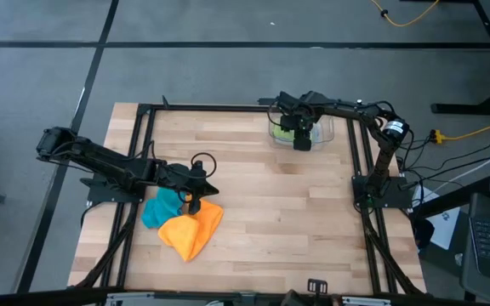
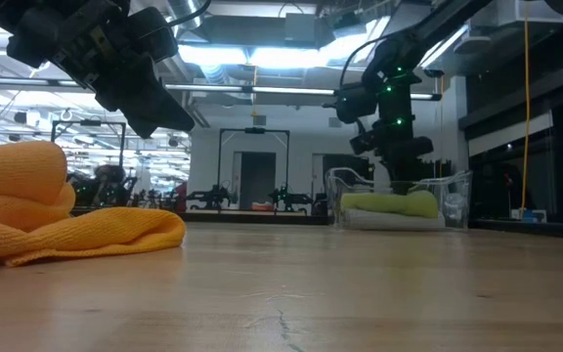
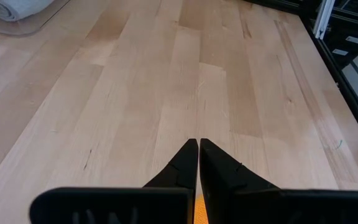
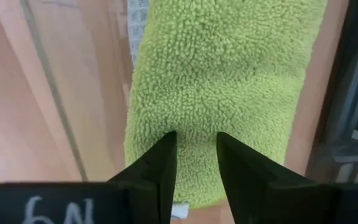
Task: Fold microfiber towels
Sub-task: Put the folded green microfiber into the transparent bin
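A folded lime green towel point(image 4: 229, 74) lies in the clear plastic bin point(image 1: 328, 127) at the table's far right, on top of a light grey towel point(image 2: 389, 221). My right gripper point(image 4: 194, 140) points down into the bin with its fingers on the green towel point(image 2: 389, 203). The orange towel point(image 1: 196, 231) lies crumpled at the near left, and the teal towel point(image 1: 162, 209) lies crumpled right beside it. My left gripper point(image 3: 198, 144) hangs shut just above these two and touches nothing. My right gripper comes from above, pointing down, with its fingers set into the green towel's top surface point(image 4: 194, 118) near one end of the fold. A strip of the pile fills the gap between the two fingers point(image 4: 166, 152). The towel rests in the bin on the grey towel.
Bare wooden tabletop point(image 1: 279, 212) spreads between the two arms. The bin's clear walls point(image 2: 454, 196) stand close around my right gripper point(image 1: 301, 141). A black frame point(image 1: 360, 170) runs along the table's edges.
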`<state>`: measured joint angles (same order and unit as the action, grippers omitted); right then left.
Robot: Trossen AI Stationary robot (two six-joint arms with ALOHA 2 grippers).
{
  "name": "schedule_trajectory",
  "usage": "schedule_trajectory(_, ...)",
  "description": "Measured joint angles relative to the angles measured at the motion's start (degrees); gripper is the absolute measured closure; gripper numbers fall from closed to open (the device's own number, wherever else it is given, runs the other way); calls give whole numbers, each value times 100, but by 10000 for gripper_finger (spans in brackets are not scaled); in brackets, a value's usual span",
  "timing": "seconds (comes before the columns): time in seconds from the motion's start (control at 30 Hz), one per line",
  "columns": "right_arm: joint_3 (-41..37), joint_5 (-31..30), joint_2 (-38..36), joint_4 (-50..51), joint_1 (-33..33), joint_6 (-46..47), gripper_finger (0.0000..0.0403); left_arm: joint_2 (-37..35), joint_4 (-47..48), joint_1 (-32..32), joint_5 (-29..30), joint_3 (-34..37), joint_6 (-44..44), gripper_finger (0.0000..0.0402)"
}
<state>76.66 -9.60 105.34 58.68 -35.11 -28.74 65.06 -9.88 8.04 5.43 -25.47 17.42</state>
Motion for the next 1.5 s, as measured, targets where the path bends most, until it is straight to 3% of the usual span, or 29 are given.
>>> schedule_trajectory(0.33, -323, 41, -1, -224, -144, 24, 286, 0, -1, -1, 2, 0, -1, 392)
schedule_trajectory(0.57, 152, 30, -31, -70, -162, 124, 286, 0, 1, 1, 2, 0, -1, 392)
schedule_trajectory(0.67, 269, 46, -33, -448, -164, 19, 286, 0, -1, -1, 1, 0, -1, 392)
schedule_trajectory(0.8, 268, 255, 42, -1244, -201, 195, 286, -1, 0, 0, 0, 0, 1, 392)
schedule_trajectory(1.03, 251, 1181, 157, -1282, -216, 307, 286, 0, -1, 1, 0, 0, -1, 392)
schedule_trajectory(1.5, 38, 1329, 173, -1310, -219, 318, 286, 0, -1, -1, 1, 0, 0, 392)
